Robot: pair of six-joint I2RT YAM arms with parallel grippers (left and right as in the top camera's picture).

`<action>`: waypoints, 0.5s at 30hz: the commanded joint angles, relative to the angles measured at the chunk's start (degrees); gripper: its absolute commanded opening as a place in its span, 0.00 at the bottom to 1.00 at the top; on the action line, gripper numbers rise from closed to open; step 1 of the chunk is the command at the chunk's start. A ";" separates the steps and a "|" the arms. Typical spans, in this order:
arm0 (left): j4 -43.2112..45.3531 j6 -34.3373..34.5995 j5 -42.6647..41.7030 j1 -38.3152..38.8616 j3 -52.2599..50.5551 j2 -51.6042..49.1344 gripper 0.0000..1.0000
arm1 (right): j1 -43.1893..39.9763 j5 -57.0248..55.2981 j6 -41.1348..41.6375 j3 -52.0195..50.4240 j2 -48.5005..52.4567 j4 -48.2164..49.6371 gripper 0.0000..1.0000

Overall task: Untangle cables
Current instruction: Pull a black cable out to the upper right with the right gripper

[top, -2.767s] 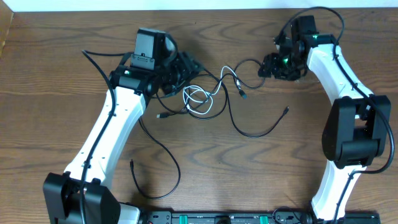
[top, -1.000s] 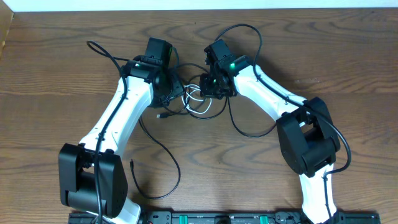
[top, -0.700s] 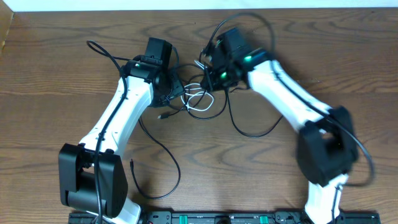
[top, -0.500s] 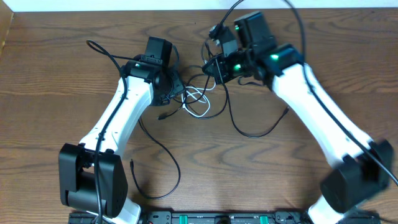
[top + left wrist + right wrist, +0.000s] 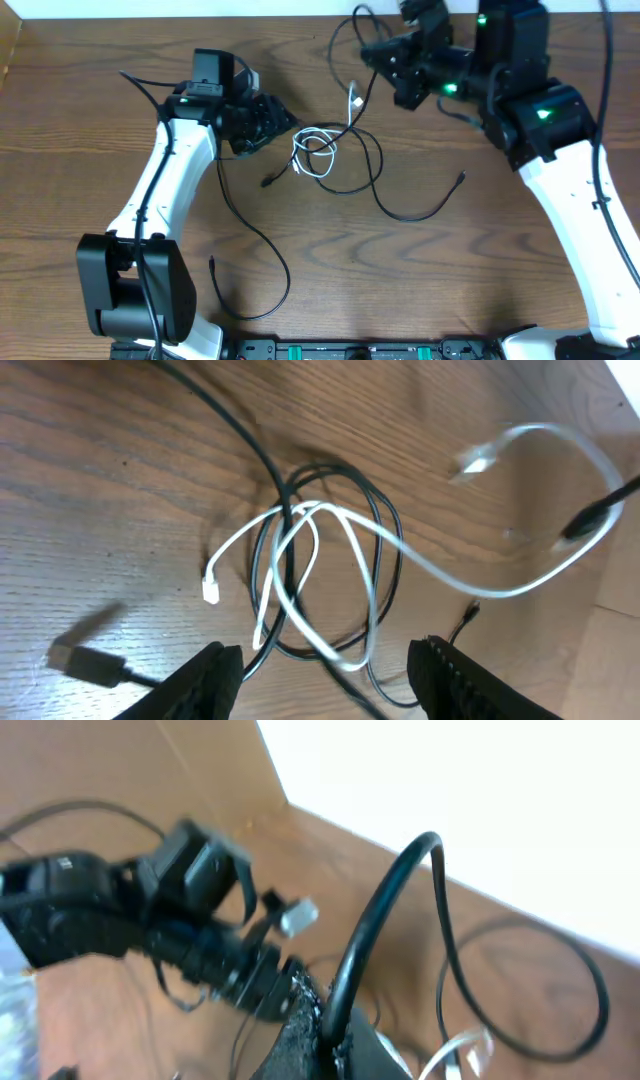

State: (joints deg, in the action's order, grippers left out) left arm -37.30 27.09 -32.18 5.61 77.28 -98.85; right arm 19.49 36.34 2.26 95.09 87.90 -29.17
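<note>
The cables lie tangled at the table's middle: a white cable [image 5: 315, 157] [image 5: 300, 545] coiled through a black cable loop [image 5: 372, 165] [image 5: 385, 535]. One white plug end [image 5: 355, 98] [image 5: 478, 457] hangs lifted off the wood. My right gripper [image 5: 385, 58] [image 5: 325, 1020] is raised above the far edge of the tangle, shut on a black cable [image 5: 385, 910] that arches up from its jaws. My left gripper [image 5: 272, 120] [image 5: 330, 690] stands open just left of the tangle with nothing between its fingers [image 5: 215, 675].
A second black cable [image 5: 260, 235] trails from the tangle toward the front left, ending in a plug [image 5: 212, 264]. A black plug [image 5: 85, 660] lies near my left fingers. Another black tail ends at the right [image 5: 460, 178]. The table's back edge [image 5: 300, 12] is close behind.
My right arm has swung up and toward the back, away from the tangle, drawing the black cable and the white plug end upward. My left arm has shifted slightly left, its jaws still open.
</note>
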 commanded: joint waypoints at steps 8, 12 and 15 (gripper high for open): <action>-3.43 -1.60 3.08 -0.46 0.07 0.04 0.59 | -7.74 0.55 6.14 0.55 -1.86 15.02 0.01; -3.87 -1.60 3.32 -0.44 0.07 0.04 0.59 | -10.69 -1.27 13.22 0.55 -1.86 21.44 0.01; -3.82 -1.60 3.32 -0.46 0.07 0.04 0.59 | -12.28 -1.38 15.93 0.55 -1.86 27.17 0.01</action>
State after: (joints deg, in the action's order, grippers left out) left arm -40.91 26.70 -29.98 5.30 77.28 -98.85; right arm 8.38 36.05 13.28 95.04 87.46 -4.08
